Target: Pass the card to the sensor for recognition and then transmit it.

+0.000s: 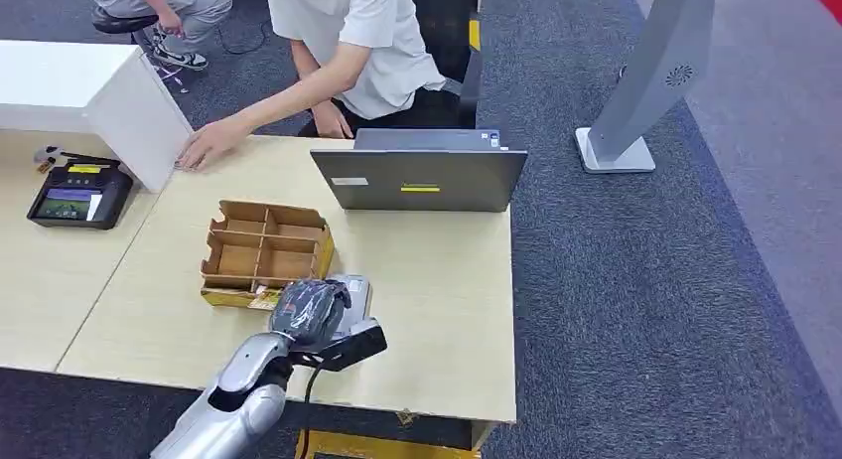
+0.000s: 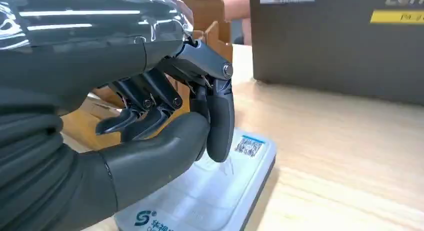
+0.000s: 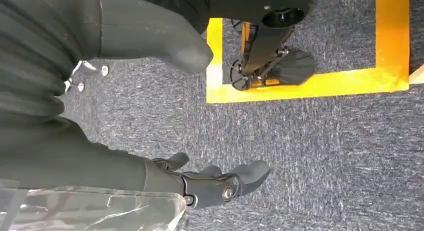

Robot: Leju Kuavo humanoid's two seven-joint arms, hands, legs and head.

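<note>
One card (image 2: 210,191) reader lies flat on the tabletop (image 2: 350,156) directly beneath the left hand (image 2: 165,116), whose curled fingers (image 2: 220,121) hover just above it, thumb alongside, without visibly pinching it.

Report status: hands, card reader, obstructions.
Left hand at card reader, fingers curled, grasp unconfirmed. Right hand hanging empty. Card reader flat on table beside cardboard tray. Nothing blocking.

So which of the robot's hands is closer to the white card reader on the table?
Left. The left hand is right over the card reader, fingertips at its surface. The right hand hangs beside the body above the carpet, away from the table.
</note>
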